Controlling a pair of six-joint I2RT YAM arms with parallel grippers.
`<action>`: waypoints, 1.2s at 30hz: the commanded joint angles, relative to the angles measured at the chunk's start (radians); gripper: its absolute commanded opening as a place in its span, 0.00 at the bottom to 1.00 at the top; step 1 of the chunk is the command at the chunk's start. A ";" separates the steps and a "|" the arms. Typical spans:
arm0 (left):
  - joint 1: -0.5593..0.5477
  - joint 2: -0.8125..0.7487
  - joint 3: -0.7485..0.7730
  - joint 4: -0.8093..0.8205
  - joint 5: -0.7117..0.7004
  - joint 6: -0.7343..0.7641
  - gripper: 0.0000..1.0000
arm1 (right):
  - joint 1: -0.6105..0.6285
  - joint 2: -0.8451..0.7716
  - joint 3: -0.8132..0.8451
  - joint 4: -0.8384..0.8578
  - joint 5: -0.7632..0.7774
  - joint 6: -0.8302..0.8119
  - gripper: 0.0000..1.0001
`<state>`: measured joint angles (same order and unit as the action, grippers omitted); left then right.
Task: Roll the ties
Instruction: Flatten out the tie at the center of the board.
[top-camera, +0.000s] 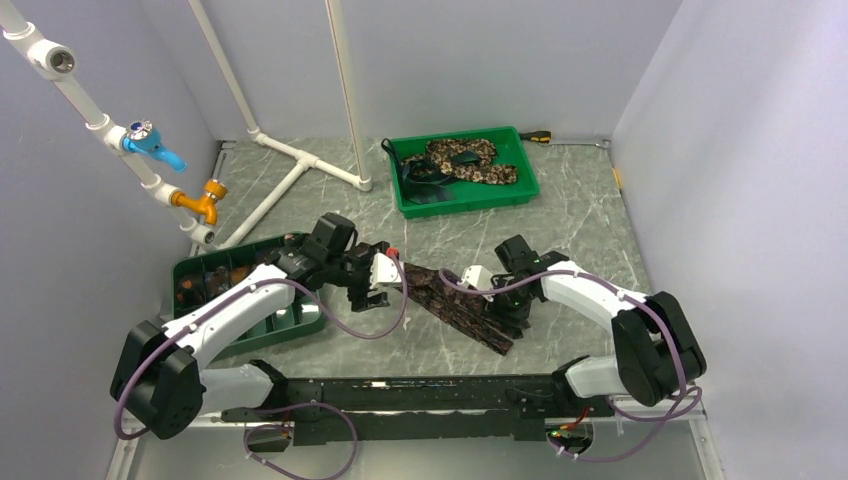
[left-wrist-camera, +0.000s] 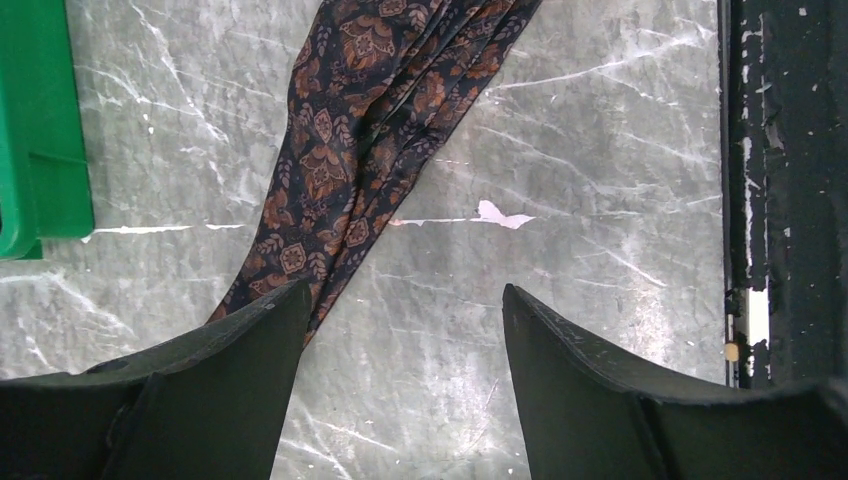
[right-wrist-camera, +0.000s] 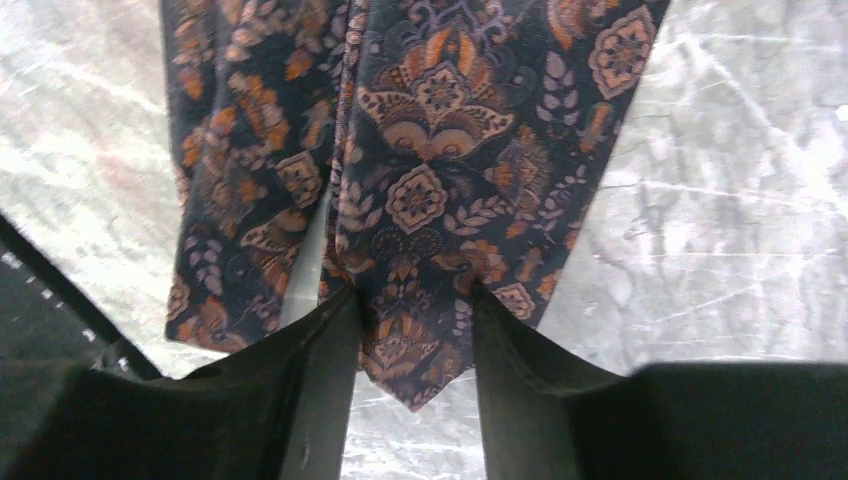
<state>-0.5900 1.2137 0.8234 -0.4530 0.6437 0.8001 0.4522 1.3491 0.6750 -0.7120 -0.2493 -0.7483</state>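
Note:
A dark tie (top-camera: 450, 298) with an orange floral pattern lies folded across the table between my two grippers. My left gripper (top-camera: 375, 295) is open and empty above its left end. In the left wrist view the tie (left-wrist-camera: 350, 130) runs up from beside the left finger, and bare table shows between the jaws (left-wrist-camera: 405, 300). My right gripper (top-camera: 505, 320) is at the tie's right end. In the right wrist view its fingers (right-wrist-camera: 412, 295) are closing over the wide pointed tip (right-wrist-camera: 440, 130), and the fabric lies nearly flat between them. A tan-and-brown mottled tie (top-camera: 470, 160) lies in the far tray.
A green tray (top-camera: 524, 192) stands at the back, right of centre. A green bin (top-camera: 300, 322) with small items sits at the left under my left arm, and the back tray's corner shows in the left wrist view (left-wrist-camera: 40, 120). A white pipe frame (top-camera: 300, 160) stands at the back left. A black rail (top-camera: 420, 395) lines the near edge.

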 joint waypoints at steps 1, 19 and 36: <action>-0.001 -0.034 0.002 -0.019 -0.010 0.058 0.76 | 0.028 0.024 -0.031 0.137 0.132 -0.024 0.39; -0.379 0.373 0.215 0.309 -0.106 0.085 0.67 | -0.441 0.287 0.446 -0.209 -0.401 0.236 0.00; -0.533 0.811 0.512 0.163 -0.111 0.116 0.66 | -0.557 0.099 0.504 -0.215 -0.483 0.402 0.00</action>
<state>-1.1137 2.0186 1.3594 -0.2779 0.5621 0.8967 -0.0986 1.5356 1.1305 -0.9009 -0.6910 -0.3782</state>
